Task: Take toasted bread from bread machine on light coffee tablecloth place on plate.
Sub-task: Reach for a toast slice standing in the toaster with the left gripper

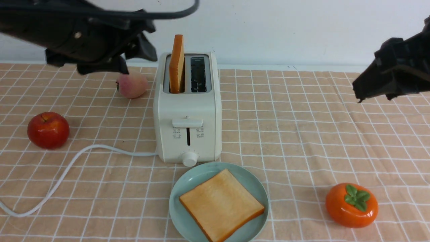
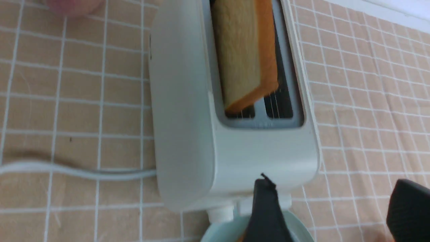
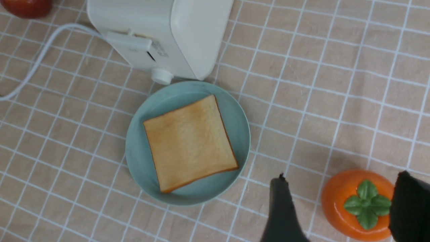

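The cream-white bread machine stands mid-table on the light coffee tablecloth. One slice of toasted bread stands upright in its left slot; the right slot is empty. A second slice lies flat on the mint-green plate just in front of the bread machine. My left gripper hovers high, left of the standing slice, open and empty; its wrist view shows the slice in the slot. My right gripper is raised at the far right, open and empty, above the persimmon.
A red apple sits at the left, a peach behind and left of the bread machine, an orange persimmon at the front right. The white cord curves leftward from the bread machine. A white wall closes the back.
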Controlling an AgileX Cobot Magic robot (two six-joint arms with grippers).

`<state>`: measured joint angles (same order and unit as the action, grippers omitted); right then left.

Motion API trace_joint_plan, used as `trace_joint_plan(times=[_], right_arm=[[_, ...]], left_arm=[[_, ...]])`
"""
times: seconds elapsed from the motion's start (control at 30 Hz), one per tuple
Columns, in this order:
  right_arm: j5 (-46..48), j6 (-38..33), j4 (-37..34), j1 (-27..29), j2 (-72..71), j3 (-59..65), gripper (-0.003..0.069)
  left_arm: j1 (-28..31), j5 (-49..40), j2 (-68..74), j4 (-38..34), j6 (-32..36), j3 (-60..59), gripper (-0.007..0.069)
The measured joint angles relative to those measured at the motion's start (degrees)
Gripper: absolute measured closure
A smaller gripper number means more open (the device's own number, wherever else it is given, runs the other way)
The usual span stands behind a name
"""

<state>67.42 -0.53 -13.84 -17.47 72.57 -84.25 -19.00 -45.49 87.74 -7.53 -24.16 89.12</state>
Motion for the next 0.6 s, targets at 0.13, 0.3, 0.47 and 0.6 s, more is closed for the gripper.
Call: trace_joint_plan(times=[0.13, 0.3, 0.47, 0.6], right_arm=[[2.0, 0.0, 0.0, 0.0, -0.2, 0.0, 0.0238], [2.6, 0.0, 0.0, 0.0, -1.4, 0.0, 0.0238], [2.8, 0.0, 0.0, 0.0, -2.3, 0.0, 0.0238], [2.8, 0.0, 0.0, 0.0, -2.9, 0.0, 0.0237]], left_arm=[[-2.6, -5.4, 9.2, 9.9, -6.9, 11.9, 0.0148], [-4.1, -13.1, 22.3, 17.0, -10.2, 27.0, 0.0145], [-4.1, -14.2, 32.6, 18.8, -10.3, 35.1, 0.0145], [-4.1, -13.1, 35.3, 20.9, -10.5, 35.6, 0.0150]])
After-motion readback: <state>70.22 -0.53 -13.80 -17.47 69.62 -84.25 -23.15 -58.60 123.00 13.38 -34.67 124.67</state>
